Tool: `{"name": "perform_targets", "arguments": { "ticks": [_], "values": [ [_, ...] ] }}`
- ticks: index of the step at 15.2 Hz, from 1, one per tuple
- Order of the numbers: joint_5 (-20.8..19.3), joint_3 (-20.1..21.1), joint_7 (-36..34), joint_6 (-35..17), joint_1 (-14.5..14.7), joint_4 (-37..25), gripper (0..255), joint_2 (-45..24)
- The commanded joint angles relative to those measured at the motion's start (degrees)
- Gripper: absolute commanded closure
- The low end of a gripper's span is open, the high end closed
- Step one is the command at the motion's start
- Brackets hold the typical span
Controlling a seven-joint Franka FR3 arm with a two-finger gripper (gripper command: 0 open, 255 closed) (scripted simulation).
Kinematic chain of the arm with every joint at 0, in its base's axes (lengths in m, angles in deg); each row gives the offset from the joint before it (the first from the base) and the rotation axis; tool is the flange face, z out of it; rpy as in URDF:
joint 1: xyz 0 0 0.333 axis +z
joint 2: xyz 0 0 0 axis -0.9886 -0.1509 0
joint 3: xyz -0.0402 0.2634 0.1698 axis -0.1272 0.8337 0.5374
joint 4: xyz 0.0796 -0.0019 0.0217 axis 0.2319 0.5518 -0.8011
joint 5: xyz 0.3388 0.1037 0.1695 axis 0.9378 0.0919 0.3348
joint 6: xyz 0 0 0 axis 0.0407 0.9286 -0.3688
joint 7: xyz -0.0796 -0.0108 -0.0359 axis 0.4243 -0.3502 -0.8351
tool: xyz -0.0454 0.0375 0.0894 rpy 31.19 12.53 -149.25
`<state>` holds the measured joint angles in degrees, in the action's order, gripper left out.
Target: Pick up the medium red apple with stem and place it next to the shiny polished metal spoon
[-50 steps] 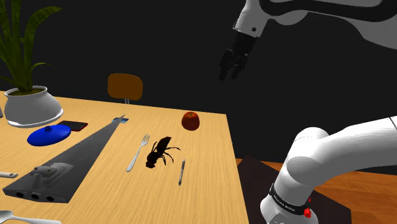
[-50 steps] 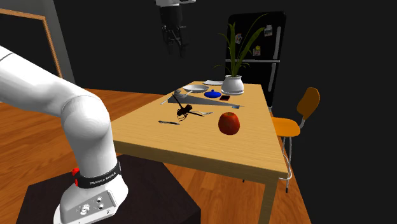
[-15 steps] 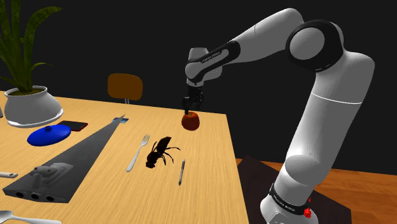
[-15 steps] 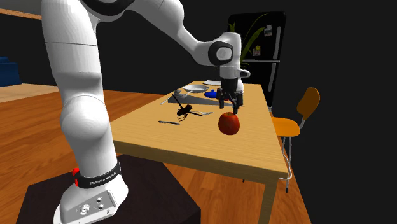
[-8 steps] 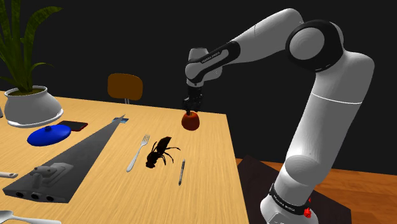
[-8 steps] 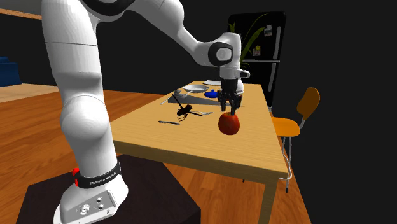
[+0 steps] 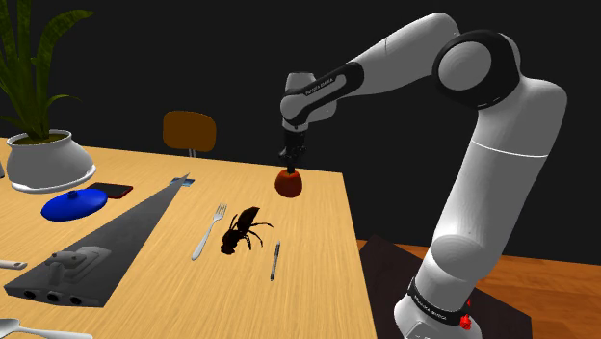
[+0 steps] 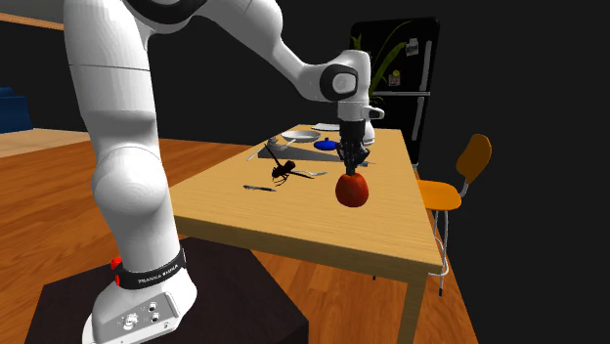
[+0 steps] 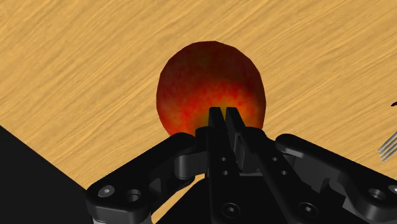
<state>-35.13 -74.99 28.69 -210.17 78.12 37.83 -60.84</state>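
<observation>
Tabletop [image 7: 313, 255] held the apple [image 9: 210, 76] near one edge. Tool [image 9: 225, 116] sat pinched shut on its top. Grasp looked made; lift next.

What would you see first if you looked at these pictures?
The big white robot arm stands out, bending over the wooden table with its black gripper pinched shut at the top of a red apple near the table's edge. A big black bug lies beside a fork mid-table.

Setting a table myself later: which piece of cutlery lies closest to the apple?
The fork, beside the black insect and nearer the apple; the spoons lie far off at the shoulder view's lower left.
</observation>
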Motion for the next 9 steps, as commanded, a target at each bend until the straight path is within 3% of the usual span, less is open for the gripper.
{"name": "perform_targets", "arguments": {
  "ticks": [1, 9],
  "values": [
    [0.0, 0.0, 0.0, 0.0, 0.0, 0.0, 255, 0.0],
    [-0.2, 0.0, -0.1, 5.9, 0.0, -3.5, 255, 2.3]
  ]
}}
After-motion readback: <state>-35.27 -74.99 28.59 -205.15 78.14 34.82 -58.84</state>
